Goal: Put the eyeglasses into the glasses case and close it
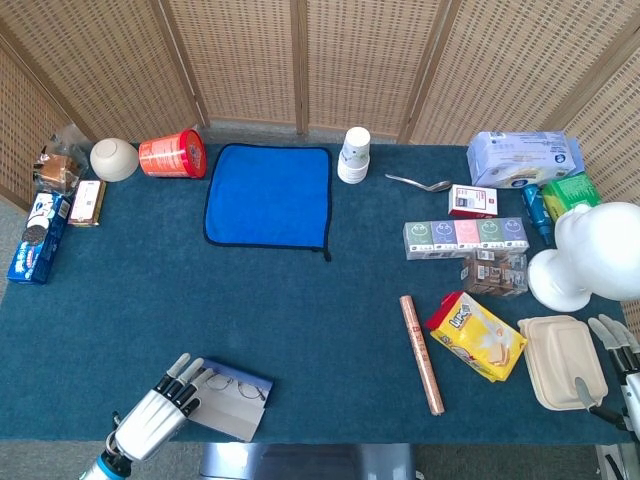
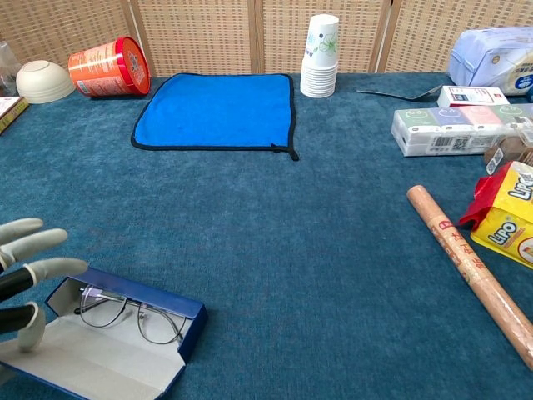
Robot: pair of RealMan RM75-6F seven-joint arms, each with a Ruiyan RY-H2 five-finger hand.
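An open dark-blue glasses case [image 2: 125,333] [image 1: 232,398] lies at the table's near left edge, with its pale lid flap spread toward me. Thin wire-rimmed eyeglasses [image 2: 132,310] [image 1: 236,386] rest inside it. My left hand [image 2: 21,279] [image 1: 160,411] is at the case's left end with its fingers spread, and nothing is in it. My right hand [image 1: 613,345] is at the far right table edge beside the beige container, fingers apart, holding nothing.
A blue cloth [image 1: 268,195], red can [image 1: 172,154], bowl [image 1: 114,158] and cup stack [image 1: 354,154] stand at the back. A brown roll [image 1: 421,352], yellow snack bag [image 1: 476,334], tissue packs [image 1: 466,238], a beige container [image 1: 562,360] and a white rounded object [image 1: 585,255] fill the right side. Snack packs line the left edge.
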